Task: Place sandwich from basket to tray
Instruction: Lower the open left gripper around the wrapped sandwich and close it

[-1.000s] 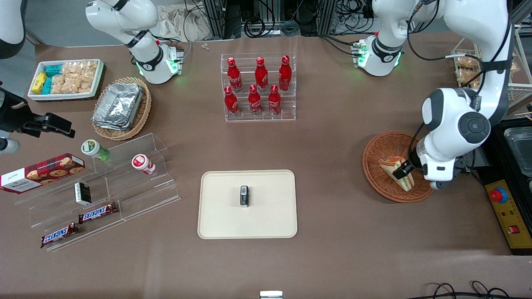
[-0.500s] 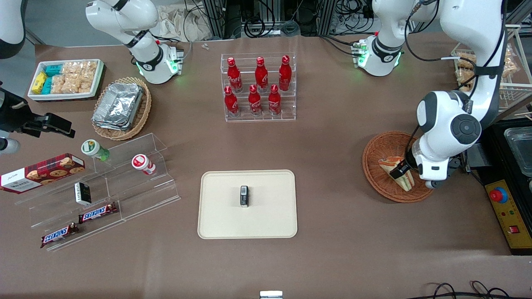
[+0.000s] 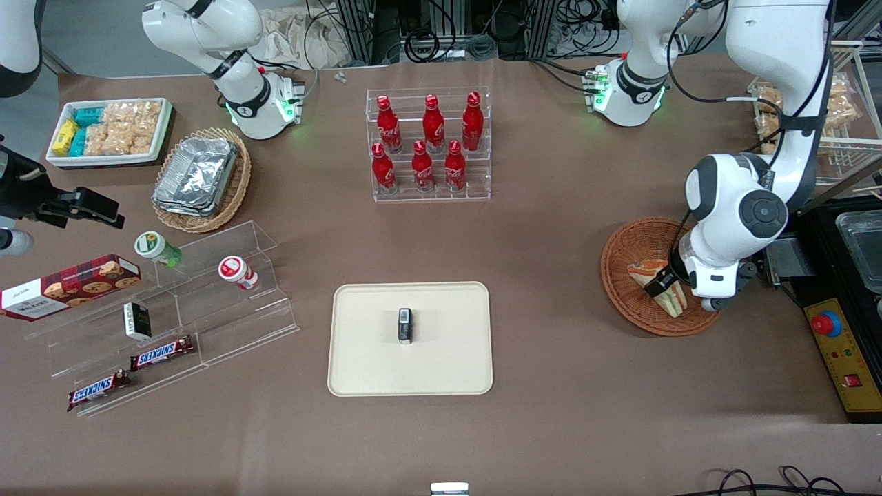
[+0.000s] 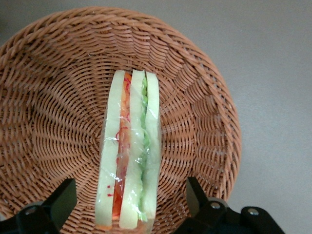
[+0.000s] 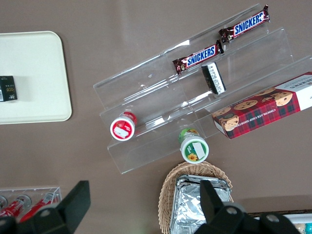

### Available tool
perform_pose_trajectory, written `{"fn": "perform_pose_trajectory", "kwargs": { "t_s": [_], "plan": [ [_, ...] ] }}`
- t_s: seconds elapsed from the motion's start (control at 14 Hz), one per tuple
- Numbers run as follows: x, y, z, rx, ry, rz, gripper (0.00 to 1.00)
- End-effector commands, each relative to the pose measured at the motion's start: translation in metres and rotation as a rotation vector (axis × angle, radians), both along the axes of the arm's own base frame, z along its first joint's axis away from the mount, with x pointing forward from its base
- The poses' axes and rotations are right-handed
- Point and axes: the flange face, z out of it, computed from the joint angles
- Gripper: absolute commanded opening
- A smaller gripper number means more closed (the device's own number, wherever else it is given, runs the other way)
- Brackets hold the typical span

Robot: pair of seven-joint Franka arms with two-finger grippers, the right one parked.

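The claw (image 4: 127, 209) is coming down to the sandwich (image 4: 129, 156) in the basket (image 4: 204, 97).

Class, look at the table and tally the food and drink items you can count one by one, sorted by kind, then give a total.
Red cola bottles in the clear rack: 6
Snickers bars on the clear stepped stand: 2
Round lidded cups on that stand: 2
Plaid cookie box: 1
Triangular wedge sandwich in the reddish-brown wicker basket, open gripper above it: 1
Total: 12
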Motion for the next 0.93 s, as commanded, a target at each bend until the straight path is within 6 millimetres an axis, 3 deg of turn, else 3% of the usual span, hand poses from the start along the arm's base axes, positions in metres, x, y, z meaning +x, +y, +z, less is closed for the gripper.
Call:
{"fn": "perform_pose_trajectory", "kwargs": {
  "t_s": [0.0, 0.36, 0.43, 0.57, 0.64, 0.71, 0.86],
  "plan": [
    [-0.003, 0.002, -0.007, -0.008, -0.012, 0.022, 1.00],
    [-0.004, 0.001, -0.018, -0.022, -0.004, 0.043, 0.99],
    [-0.004, 0.001, -0.018, -0.022, -0.004, 0.040, 0.87],
    [-0.003, 0.001, -0.018, -0.022, -0.004, 0.033, 0.33],
    [-0.003, 0.001, -0.018, -0.022, -0.004, 0.031, 0.12],
    [-0.004, 0.001, -0.019, -0.022, -0.001, 0.030, 0.00],
    [-0.003, 0.000, -0.018, -0.022, -0.002, 0.028, 0.00]
  ]
}}
